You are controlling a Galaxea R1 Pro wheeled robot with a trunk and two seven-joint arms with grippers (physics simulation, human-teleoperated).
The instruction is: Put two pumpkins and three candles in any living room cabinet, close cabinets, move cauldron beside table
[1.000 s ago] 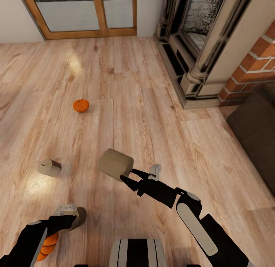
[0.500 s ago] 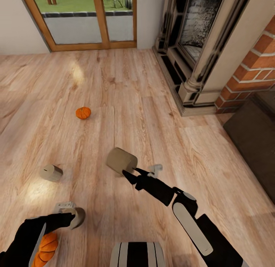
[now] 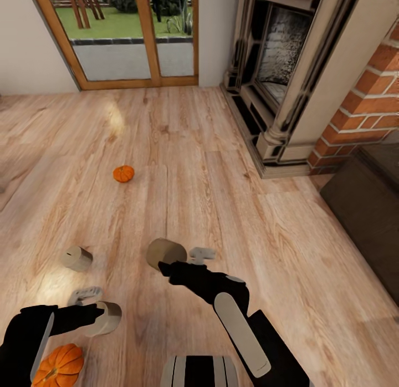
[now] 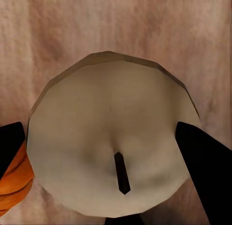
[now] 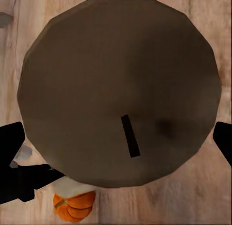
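Note:
My left gripper (image 3: pixel 98 316) is shut on a beige candle (image 3: pixel 109 318) just above the wood floor. In the left wrist view that candle (image 4: pixel 113 138) sits between the black fingers (image 4: pixel 205 174). My right gripper (image 3: pixel 168 265) is shut on a second candle (image 3: pixel 164 250), which the right wrist view shows as a dark round end (image 5: pixel 121 90). A third candle (image 3: pixel 76 258) lies on the floor to the left. One pumpkin (image 3: pixel 123 173) sits farther out on the floor. The other pumpkin (image 3: pixel 59 367) rests beside my left arm.
An ornate dark fireplace (image 3: pixel 288 71) and a brick wall (image 3: pixel 368 110) stand at the right. In front of the bricks is a low dark-brown unit (image 3: pixel 366 204) that looks like the cabinet. Glass doors (image 3: pixel 130 37) with wooden frames close the far wall.
The camera has tilted up, showing more of the doors. My right arm has drawn back toward my body with its candle. The left gripper still holds its candle, and the near pumpkin shows more fully.

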